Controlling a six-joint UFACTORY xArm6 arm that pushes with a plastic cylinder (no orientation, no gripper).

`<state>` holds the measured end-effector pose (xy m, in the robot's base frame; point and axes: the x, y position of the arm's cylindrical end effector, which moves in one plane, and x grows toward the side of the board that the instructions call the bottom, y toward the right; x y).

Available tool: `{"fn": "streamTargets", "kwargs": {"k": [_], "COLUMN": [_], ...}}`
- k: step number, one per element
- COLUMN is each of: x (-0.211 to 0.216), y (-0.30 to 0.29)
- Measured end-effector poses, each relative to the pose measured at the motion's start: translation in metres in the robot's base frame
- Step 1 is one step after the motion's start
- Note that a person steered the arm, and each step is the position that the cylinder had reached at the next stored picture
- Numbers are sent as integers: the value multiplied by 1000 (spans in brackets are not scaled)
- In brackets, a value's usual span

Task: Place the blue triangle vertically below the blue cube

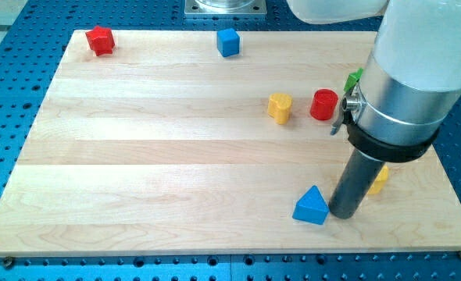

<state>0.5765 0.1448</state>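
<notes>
Camera view is showing the rod coming down from the upper right of the frame, with my tip [344,214] resting on the wooden board [160,156] in the lower right part of the frame. There is no pincer on this arm, only the straight dark rod, so nothing is being clamped or let go. My tip is sitting just to the right of the blue triangle [311,207], touching it or very nearly so; the exact contact is hard to make out.

The blue triangle is lying in the lower right of the frame, close to the board's bottom edge. Just right of the rod, a yellow block [380,180] is peeking out; most of it is hidden behind the rod, so its shape cannot be told.

Higher up, in the right middle of the frame, a red cylinder [323,104] is standing, with a yellow heart-like block [279,108] just to its left, the two near each other but apart. A small green piece [355,76] is showing at the edge of the arm's silver body, right of the red cylinder; its shape cannot be told.

The blue cube [228,42] is sitting at the top edge of the board, around the centre of the frame, well apart from the blue triangle and to the left of it. A red star-like block [100,40] is lying in the upper left of the frame, near the board's corner.
</notes>
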Motion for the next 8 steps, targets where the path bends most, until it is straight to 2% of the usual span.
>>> {"fn": "streamTargets", "kwargs": {"k": [1, 2, 3, 4, 5, 6, 7, 8], "x": [7, 2, -9, 19, -4, -64, -65, -91], "y": [-20, -120, -191, -207, -261, -265, -244, -232]}}
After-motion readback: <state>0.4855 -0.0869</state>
